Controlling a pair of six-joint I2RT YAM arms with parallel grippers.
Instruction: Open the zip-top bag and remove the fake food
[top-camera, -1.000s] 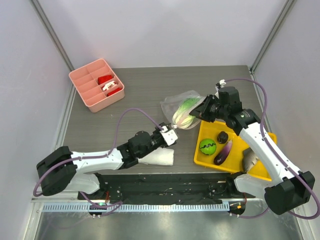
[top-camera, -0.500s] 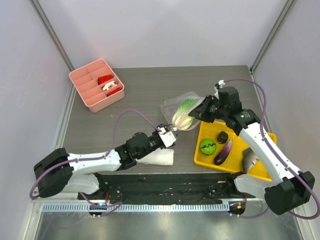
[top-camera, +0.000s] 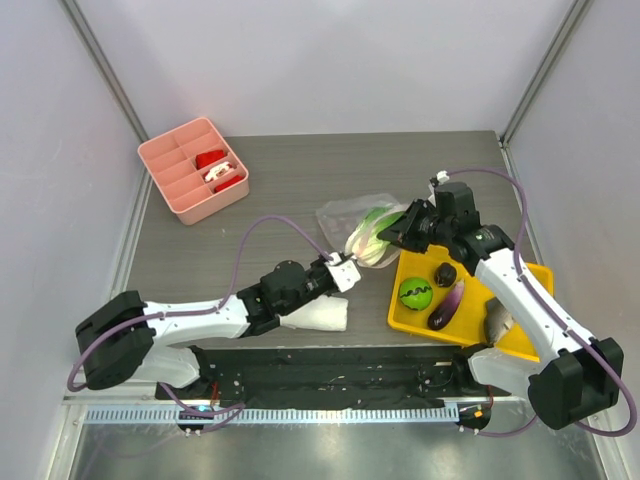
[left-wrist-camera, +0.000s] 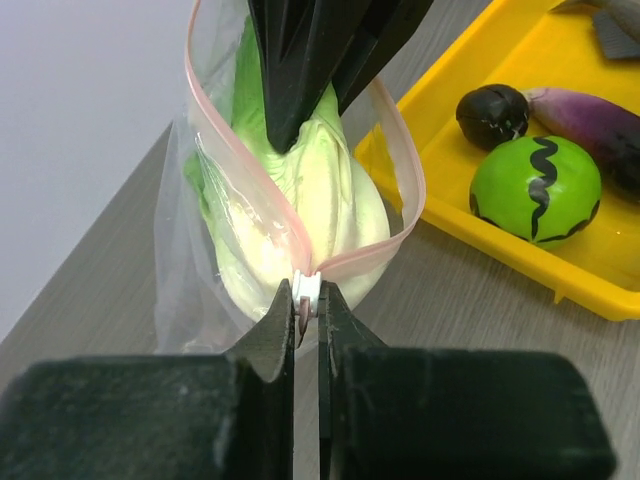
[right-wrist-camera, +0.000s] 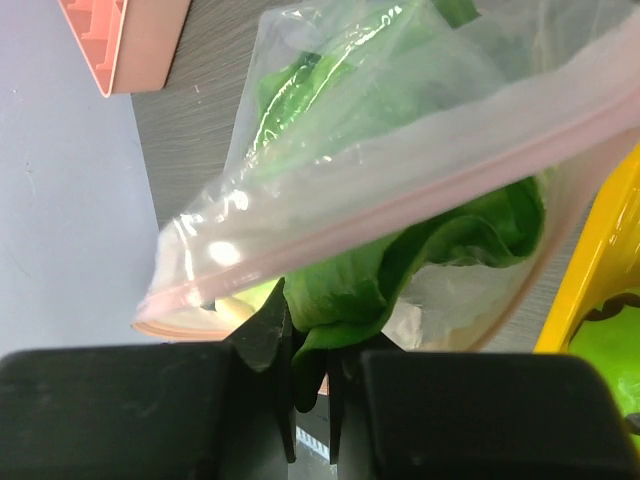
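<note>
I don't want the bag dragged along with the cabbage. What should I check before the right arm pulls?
1. Left gripper pinches the slider end of the zip-top bag: ok.
2. Bag mouth open, pink zip strip parted: ok.
3. Right gripper shut on a leaf of the cabbage: ok.
4. Cabbage free of the bag: not ok, mostly inside.
5. Bare room in the yellow tray beside the green striped ball: ok.

Left tool (left-wrist-camera: 307, 300) and right tool (right-wrist-camera: 305, 340), both pinched closed, face each other, tips close together.
</note>
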